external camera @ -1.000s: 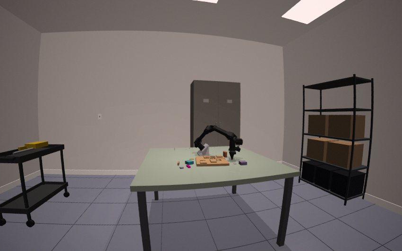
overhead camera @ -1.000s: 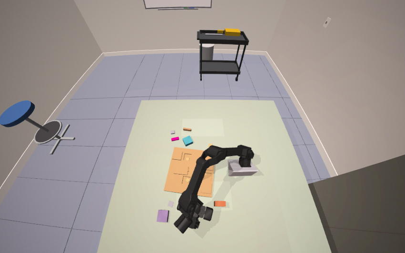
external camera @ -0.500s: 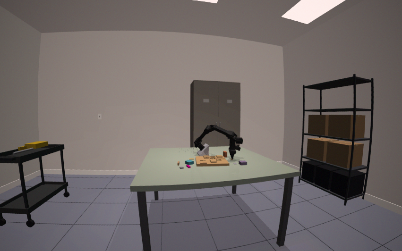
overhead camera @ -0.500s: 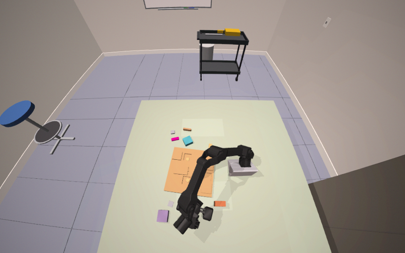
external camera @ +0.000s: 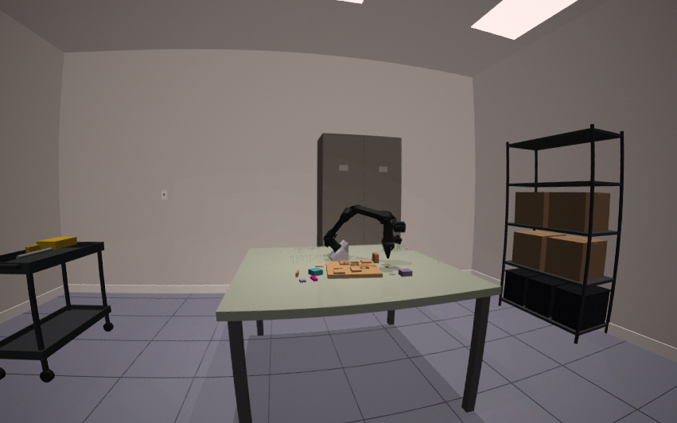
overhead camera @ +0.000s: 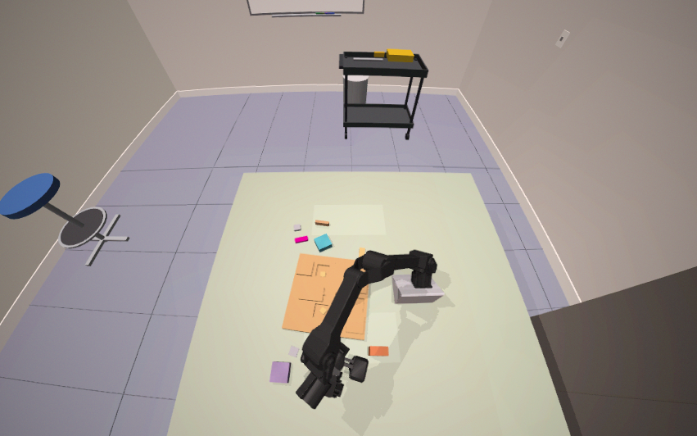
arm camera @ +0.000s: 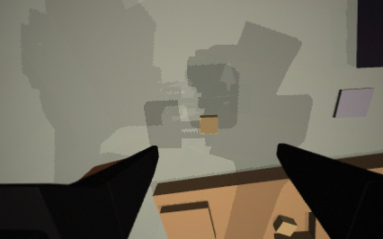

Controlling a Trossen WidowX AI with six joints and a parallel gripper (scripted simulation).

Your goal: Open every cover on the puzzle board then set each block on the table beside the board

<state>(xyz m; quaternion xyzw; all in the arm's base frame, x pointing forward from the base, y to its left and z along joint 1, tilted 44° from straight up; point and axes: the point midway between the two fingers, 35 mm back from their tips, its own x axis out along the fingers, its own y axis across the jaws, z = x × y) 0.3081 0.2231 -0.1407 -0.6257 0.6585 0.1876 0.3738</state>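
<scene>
My gripper (external camera: 387,257) (arm camera: 215,150) is open and empty above the table beside the board. A small tan block (arm camera: 209,125) lies on the table beyond the fingertips in the wrist view. The orange-tan puzzle board (overhead camera: 293,319) (external camera: 354,275) (arm camera: 249,198) is partly hidden by the arm in the top view; it carries cover outlines and small knobs, whose exact positions I cannot tell. A tan piece (overhead camera: 362,252) (external camera: 319,265) lies at the board's far side. A purple block (overhead camera: 279,372) (external camera: 405,272), a pale lilac piece (overhead camera: 293,351) (arm camera: 354,102) and an orange block (overhead camera: 378,351) (external camera: 375,258) lie off the board.
A teal block (overhead camera: 323,242) (external camera: 315,271), a magenta piece (overhead camera: 300,239) (external camera: 313,278), a small grey piece (overhead camera: 296,227) (external camera: 302,280) and an orange-brown bar (overhead camera: 322,223) (external camera: 297,273) lie beyond the board. The arm's pale base (overhead camera: 418,295) stands to its right in the top view.
</scene>
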